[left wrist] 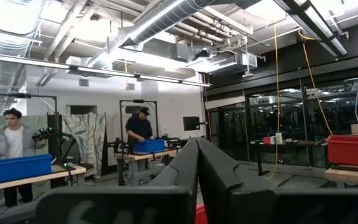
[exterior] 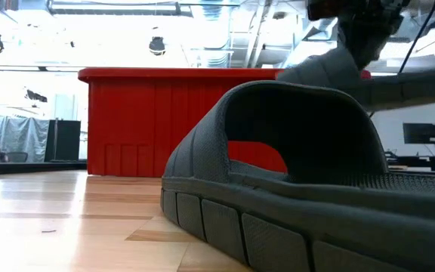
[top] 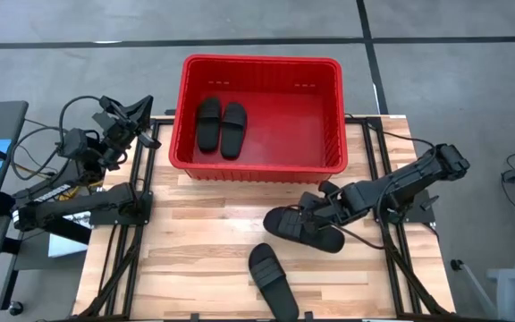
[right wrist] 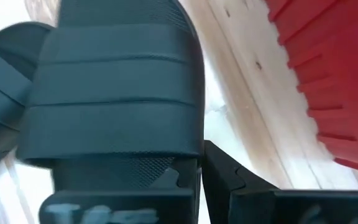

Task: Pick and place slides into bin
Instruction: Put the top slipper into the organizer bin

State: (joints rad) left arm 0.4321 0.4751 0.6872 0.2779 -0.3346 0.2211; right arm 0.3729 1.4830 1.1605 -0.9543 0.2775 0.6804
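Gripping slide (top: pixel 304 229), near bin (top: pixel 257 165) rim

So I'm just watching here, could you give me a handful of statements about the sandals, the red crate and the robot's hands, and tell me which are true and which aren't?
1. Two slides lie inside the red bin. True.
2. The bin holds all four slides. False: one remains on the wooden table, and the right hand holds another in the air.
3. The right hand is holding a slide above the table, just in front of the bin. True; its fingers are shut at that slide's edge.
4. The left hand is carrying a slide. False: it is shut on nothing, raised off the table's left edge.
5. The fourth slide lies near the table's front edge, apart from both hands. True.
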